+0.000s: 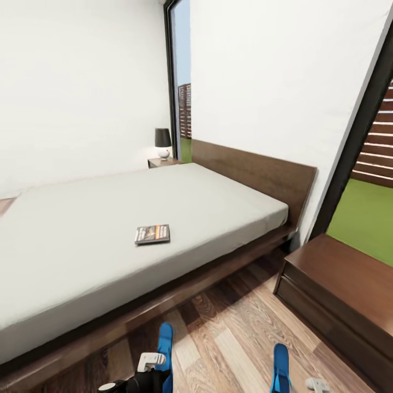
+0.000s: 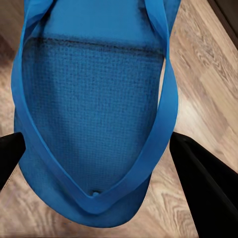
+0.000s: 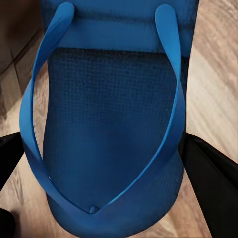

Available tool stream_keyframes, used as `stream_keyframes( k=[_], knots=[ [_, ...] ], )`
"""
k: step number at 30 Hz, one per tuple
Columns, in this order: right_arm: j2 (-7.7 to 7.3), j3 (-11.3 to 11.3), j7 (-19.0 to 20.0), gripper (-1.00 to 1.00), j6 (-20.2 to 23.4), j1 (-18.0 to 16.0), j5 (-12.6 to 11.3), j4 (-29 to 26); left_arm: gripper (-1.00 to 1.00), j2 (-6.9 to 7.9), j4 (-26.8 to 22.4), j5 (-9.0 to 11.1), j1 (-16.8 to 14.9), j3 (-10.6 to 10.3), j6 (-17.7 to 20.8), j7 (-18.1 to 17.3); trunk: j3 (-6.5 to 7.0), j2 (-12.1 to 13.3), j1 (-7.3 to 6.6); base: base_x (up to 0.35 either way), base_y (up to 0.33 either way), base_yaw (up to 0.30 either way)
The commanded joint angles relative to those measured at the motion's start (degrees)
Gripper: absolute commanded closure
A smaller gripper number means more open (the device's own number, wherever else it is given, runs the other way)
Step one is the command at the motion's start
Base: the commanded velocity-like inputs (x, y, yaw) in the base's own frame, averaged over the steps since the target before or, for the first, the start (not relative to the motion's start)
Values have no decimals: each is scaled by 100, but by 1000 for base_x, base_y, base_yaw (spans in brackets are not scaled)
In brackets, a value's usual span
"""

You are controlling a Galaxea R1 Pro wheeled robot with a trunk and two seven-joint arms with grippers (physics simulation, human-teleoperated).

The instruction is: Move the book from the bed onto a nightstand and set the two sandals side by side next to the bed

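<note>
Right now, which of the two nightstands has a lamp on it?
The far nightstand, in the corner beyond the bed by the headboard, carries the dark-shaded lamp. The near nightstand at right has a bare top.

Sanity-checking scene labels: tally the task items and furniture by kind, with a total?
Sandals: 2, left and right
Book: 1
Bed: 1
Nightstand: 1, beyond the bed
Lamp: 1
Low cabinet: 1
Total: 7
</note>
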Motion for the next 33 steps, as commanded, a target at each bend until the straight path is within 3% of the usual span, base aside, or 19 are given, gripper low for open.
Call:
stream_keyframes(
  k=[1,33],
  knots=[
    [-3,7,20,100,15,-1,-51,3,100,3,-2,55,-4,-32,23,4,-5,-2,-1,0,0,291],
    [-3,7,17,100,16,-1,-51,3,100,3,0,55,-4,-33,23,4,-5,-2,-1,0,0,291]
  ],
)
